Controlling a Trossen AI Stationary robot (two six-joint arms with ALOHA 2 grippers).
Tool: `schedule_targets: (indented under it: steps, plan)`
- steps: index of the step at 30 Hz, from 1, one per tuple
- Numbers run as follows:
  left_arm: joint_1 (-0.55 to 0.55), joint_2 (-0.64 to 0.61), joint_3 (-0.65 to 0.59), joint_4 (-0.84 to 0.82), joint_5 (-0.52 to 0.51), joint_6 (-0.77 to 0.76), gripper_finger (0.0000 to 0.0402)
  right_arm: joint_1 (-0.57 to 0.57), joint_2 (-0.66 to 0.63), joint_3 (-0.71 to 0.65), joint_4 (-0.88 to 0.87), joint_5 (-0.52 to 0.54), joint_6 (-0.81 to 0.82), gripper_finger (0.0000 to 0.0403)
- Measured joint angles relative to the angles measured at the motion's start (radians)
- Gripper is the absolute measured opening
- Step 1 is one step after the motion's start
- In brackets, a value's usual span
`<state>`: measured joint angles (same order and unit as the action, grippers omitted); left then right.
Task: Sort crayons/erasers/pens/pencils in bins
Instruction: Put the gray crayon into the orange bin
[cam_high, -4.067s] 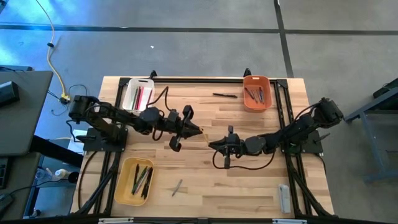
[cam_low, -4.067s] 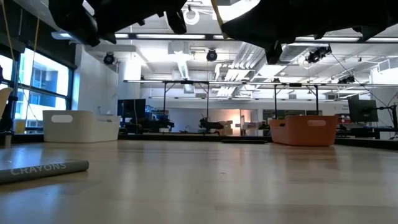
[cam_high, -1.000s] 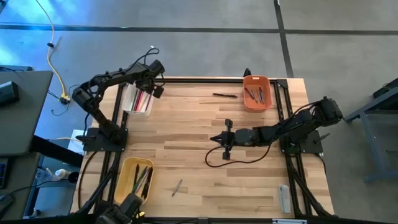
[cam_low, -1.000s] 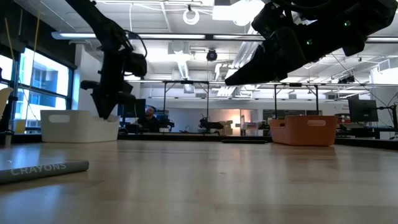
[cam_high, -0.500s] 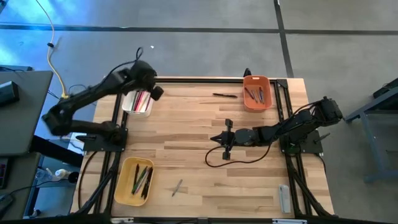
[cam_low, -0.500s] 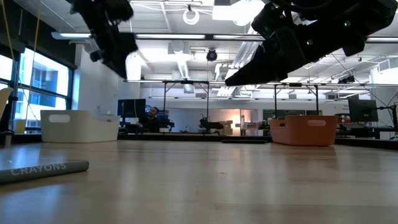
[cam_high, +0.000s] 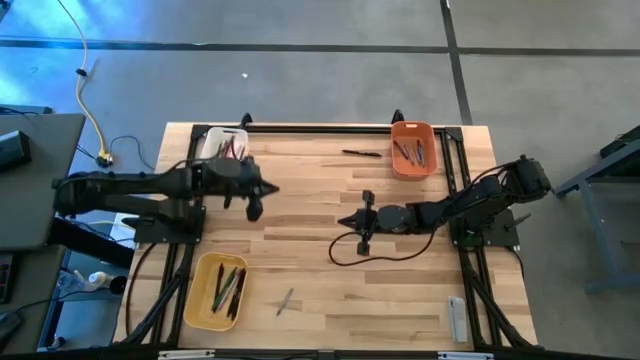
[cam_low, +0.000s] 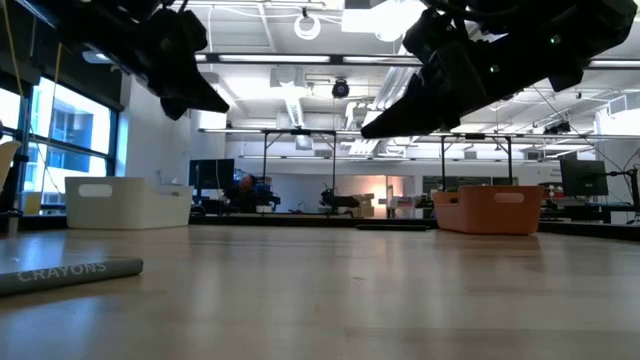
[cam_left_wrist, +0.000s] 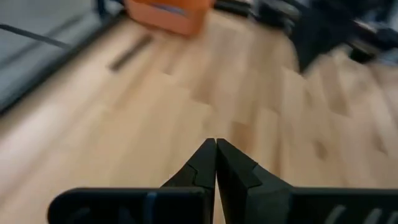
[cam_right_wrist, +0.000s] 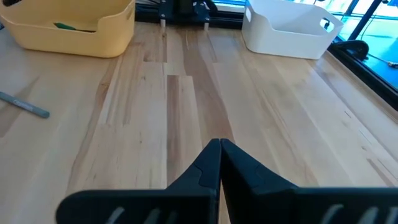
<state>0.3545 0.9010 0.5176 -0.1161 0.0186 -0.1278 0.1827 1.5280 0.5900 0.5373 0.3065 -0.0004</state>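
Note:
My left gripper (cam_high: 262, 190) (cam_left_wrist: 216, 155) is shut and empty, held above the table's left-middle, just nearer than the white bin (cam_high: 222, 143). Shut and empty too, my right gripper (cam_high: 345, 222) (cam_right_wrist: 220, 155) hangs over the table's middle. Sticks lie in the white bin, in the orange bin (cam_high: 412, 148) at the far right and in the yellow bin (cam_high: 220, 290) at the near left. A black pen (cam_high: 362, 153) lies flat on the table left of the orange bin. A grey crayon (cam_high: 285, 300) lies flat to the right of the yellow bin.
A grey flat bar (cam_high: 457, 318) lies near the table's near right corner. A black cable (cam_high: 385, 255) loops below the right arm. Bare wood shows between the two grippers and along the near middle.
My left gripper has left its place over the white bin, drawn back toward the table's near edge and swung toward the middle. It has tipped from pointing down to nearly level. My right arm has kept still.

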Motion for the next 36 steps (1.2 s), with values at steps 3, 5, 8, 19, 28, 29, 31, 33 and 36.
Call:
schedule_targets:
  steps: [3, 5, 8, 19, 28, 29, 31, 33, 36]
  plan:
    - [-0.108, 0.019, 0.0, -0.004, -0.03, -0.049, 0.0, -0.002, 0.0, 0.0, -0.002, 0.0, 0.017, 0.0]
    - [-0.184, 0.028, 0.0, 0.002, -0.088, -0.086, 0.0, -0.002, 0.0, 0.0, -0.003, 0.0, 0.022, 0.0]
    - [-0.289, 0.047, 0.0, 0.003, -0.171, -0.158, 0.0, -0.006, 0.015, 0.0, -0.009, 0.0, 0.019, 0.0]
    - [-0.556, 0.225, 0.186, -0.197, -0.314, -0.422, 0.0, -0.069, 0.228, 0.0, 0.36, -0.245, -0.044, 0.0]
    - [-0.714, 0.459, 0.458, -0.485, -0.325, -0.698, 0.0, -0.078, 0.275, -0.056, 0.568, -0.316, -0.085, 0.0]
    - [-0.729, 0.484, 0.486, -0.523, -0.328, -0.735, 0.0, -0.078, 0.275, -0.084, 0.619, -0.316, -0.086, 0.0]
    - [-0.753, 0.533, 0.538, -0.569, -0.329, -0.814, 0.0, -0.078, 0.275, -0.15, 0.731, -0.316, -0.084, 0.0]
    - [-0.775, 0.579, 0.583, -0.62, -0.327, -0.891, 0.0, -0.081, 0.275, -0.213, 0.85, -0.316, -0.081, 0.0]
    - [-0.805, 0.648, 0.644, -0.658, -0.316, -1.002, 0.0, -0.081, 0.275, -0.293, 1.017, -0.315, -0.078, 0.0]
